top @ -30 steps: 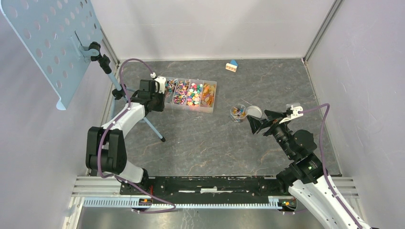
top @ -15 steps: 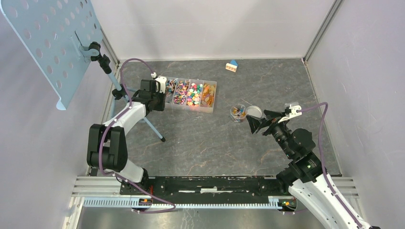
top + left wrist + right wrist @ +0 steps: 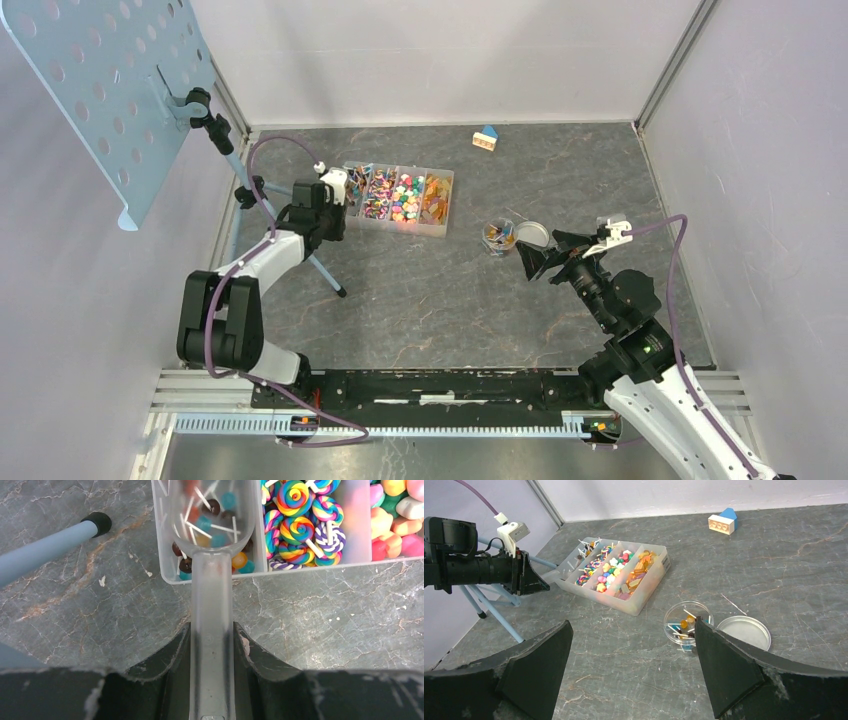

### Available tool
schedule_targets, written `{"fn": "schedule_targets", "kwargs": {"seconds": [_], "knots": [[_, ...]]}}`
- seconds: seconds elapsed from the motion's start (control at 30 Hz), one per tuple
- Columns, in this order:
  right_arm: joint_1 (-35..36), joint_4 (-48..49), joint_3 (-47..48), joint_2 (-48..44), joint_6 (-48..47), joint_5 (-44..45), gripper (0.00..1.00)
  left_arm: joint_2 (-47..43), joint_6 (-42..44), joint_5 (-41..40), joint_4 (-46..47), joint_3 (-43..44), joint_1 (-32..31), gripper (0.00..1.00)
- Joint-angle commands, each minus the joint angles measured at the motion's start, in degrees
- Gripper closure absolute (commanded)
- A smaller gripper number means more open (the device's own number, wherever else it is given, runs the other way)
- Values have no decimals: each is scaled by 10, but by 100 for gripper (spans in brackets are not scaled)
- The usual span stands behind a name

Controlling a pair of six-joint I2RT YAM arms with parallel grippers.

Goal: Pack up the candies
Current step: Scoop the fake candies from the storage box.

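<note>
The candies (image 3: 400, 195) lie sorted in a clear divided box (image 3: 398, 227). In the left wrist view small stick lollipops (image 3: 235, 560) fill its leftmost compartment and swirl lollipops (image 3: 295, 510) the one beside it. My left gripper (image 3: 211, 630) is shut on the handle of a clear plastic scoop (image 3: 211, 580), whose bowl rests among the stick lollipops. My right gripper (image 3: 634, 630) is open and empty, just short of a small round clear jar (image 3: 686, 622) with a few candies in it. The jar's lid (image 3: 744, 632) lies beside it.
A blue-roofed toy house (image 3: 486, 138) stands at the back. A perforated panel (image 3: 100, 90) on a tripod stands at the left, with one leg (image 3: 45, 547) close to the box and my left gripper (image 3: 335, 205). Walls enclose three sides.
My left gripper has stayed nearly in place with the scoop, which still reaches into the box. The right arm has barely moved.
</note>
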Motion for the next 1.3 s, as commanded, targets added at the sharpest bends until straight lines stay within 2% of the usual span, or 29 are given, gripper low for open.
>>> {"fn": "schedule_targets", "kwargs": {"seconds": [0.0,0.33,1.27], "knots": [[-2,24,7,-3,-2,-6,2,-38,-1,-6,50,-15,-2,98],[-2,24,6,-6,1,-5,2,-73,12,-3,94,-45,-2,98],[-2,7,15,-28,6,-3,2,-154,0,-6,81,-83,-5,98]]}}
